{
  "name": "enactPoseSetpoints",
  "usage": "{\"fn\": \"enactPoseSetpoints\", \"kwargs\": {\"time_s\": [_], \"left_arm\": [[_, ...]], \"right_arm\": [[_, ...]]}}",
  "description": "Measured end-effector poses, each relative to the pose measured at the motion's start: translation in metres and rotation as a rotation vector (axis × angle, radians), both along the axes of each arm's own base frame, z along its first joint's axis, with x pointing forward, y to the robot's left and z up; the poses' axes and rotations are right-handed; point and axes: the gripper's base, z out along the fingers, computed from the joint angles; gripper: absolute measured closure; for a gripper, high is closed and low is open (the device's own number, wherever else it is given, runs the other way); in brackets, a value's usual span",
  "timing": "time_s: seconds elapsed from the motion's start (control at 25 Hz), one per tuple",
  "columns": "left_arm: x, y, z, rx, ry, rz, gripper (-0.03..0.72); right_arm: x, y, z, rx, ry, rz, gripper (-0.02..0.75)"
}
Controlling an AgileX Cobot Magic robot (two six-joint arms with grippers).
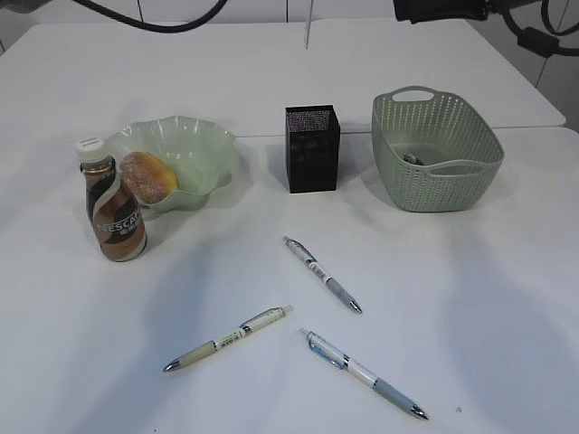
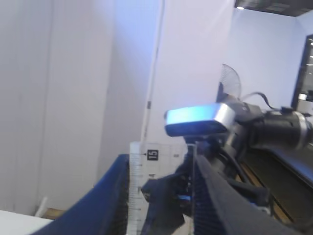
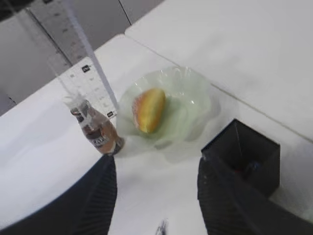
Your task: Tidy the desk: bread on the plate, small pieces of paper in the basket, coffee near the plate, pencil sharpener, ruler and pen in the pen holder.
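This looks like a robotics lab or test room, dressed up to mimic an office desk. The worktop (image 1: 434, 54) is made of plain white tables pushed together, with seams showing between them, and black cables (image 1: 154, 18) hang across the top of the exterior view. Bare white wall panels (image 2: 58, 98) stand behind. Further back there is a dark ceiling and a small fan (image 2: 230, 81). The things laid out are sparse and staged: three pens (image 1: 322, 274), a black mesh pen holder (image 1: 312, 149), a green basket (image 1: 436, 158).
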Motion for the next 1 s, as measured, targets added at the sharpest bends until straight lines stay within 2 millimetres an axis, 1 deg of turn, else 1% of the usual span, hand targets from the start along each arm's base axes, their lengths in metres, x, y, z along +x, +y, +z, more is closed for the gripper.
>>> {"fn": "enactPoseSetpoints", "kwargs": {"time_s": [0.08, 0.12, 0.16, 0.28, 0.36, 0.48, 0.64, 0.84, 0.92, 1.0], "left_arm": [[-0.001, -0.001, 0.007, -0.01, 0.012, 0.031, 0.452], [-0.002, -0.003, 0.012, -0.014, 0.012, 0.048, 0.452], [-0.004, -0.004, 0.017, -0.02, 0.01, 0.065, 0.452], [-0.008, -0.009, 0.028, -0.039, 0.03, 0.096, 0.452], [-0.01, -0.013, 0.03, -0.049, 0.065, 0.088, 0.452], [-0.012, -0.015, 0.031, -0.053, 0.083, 0.079, 0.452], [-0.013, -0.015, 0.031, -0.057, 0.115, 0.054, 0.452], [-0.016, -0.016, 0.031, -0.058, 0.149, 0.015, 0.452], [-0.018, -0.018, 0.031, -0.059, 0.161, 0.002, 0.452], [-0.021, -0.023, 0.031, -0.059, 0.173, -0.019, 0.452]], "right_arm": [[0.0, 0.001, 0.002, 0.015, -0.015, 0.005, 0.312], [0.001, 0.002, 0.006, 0.043, -0.067, 0.021, 0.312], [0.001, 0.003, 0.007, 0.05, -0.08, 0.025, 0.312], [0.001, 0.004, 0.008, 0.056, -0.089, 0.03, 0.312], [0.001, 0.007, 0.008, 0.059, -0.097, 0.04, 0.312], [0.0, 0.014, 0.011, 0.088, -0.12, 0.056, 0.312], [0.001, 0.015, 0.018, 0.149, -0.164, 0.058, 0.3], [0.001, 0.016, 0.028, 0.181, -0.2, 0.057, 0.279], [0.001, 0.016, 0.031, 0.19, -0.209, 0.057, 0.278], [0.002, 0.016, 0.039, 0.197, -0.236, 0.057, 0.277]]}}
